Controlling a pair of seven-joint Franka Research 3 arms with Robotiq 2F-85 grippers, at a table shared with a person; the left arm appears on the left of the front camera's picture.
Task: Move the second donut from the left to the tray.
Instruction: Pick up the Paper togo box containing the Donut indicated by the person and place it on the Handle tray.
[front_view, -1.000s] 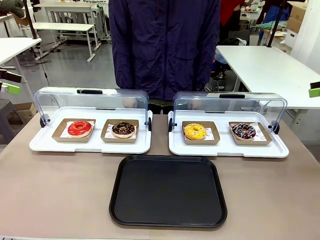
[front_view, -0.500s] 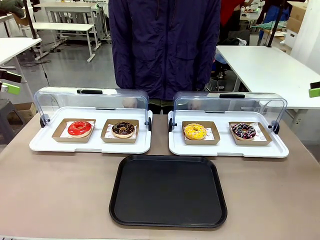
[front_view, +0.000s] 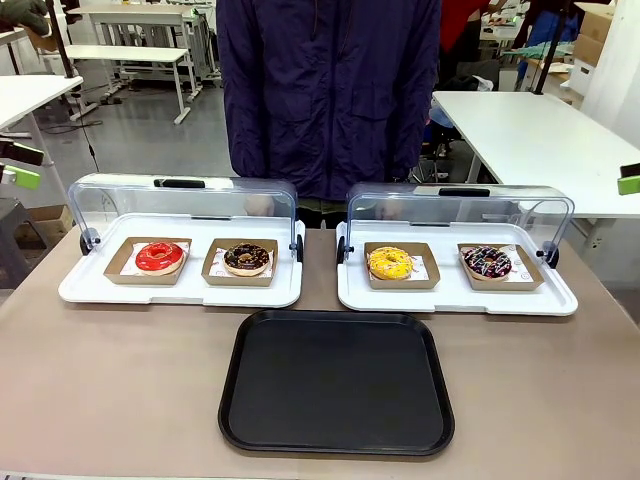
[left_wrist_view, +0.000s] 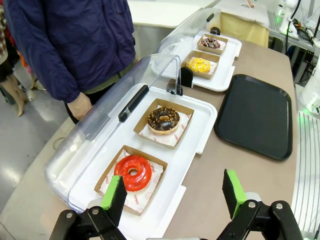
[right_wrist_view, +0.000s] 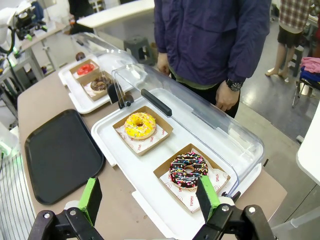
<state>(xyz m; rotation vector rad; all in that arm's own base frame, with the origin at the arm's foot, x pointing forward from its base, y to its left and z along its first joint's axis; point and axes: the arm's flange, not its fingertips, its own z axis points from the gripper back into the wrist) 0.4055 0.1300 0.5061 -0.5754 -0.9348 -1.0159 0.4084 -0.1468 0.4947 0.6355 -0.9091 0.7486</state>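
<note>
Black plastic marks the tray (front_view: 335, 385), which lies bare at the near middle of the bench (front_view: 120, 380). Nothing is yet set on it, so the opening step, the reach for the donut, is judged to be in hand. High off to the tray's left and right, the left gripper (left_wrist_view: 174, 187) and the right gripper (right_wrist_view: 149, 189) are seen with fingers spread wide and nothing held. Just beyond the tray's far left corner, the second donut from the left (front_view: 246, 258) is found in its cardboard dish (front_view: 240, 276) on a white tray (front_view: 180, 292), under a raised clear lid (front_view: 185, 205). A descent over that dish is called for next, with the lid avoided. Farther beyond the tray, a person (front_view: 330, 100) is stood. Against the earlier frames, nothing is seen to be moved.
</note>
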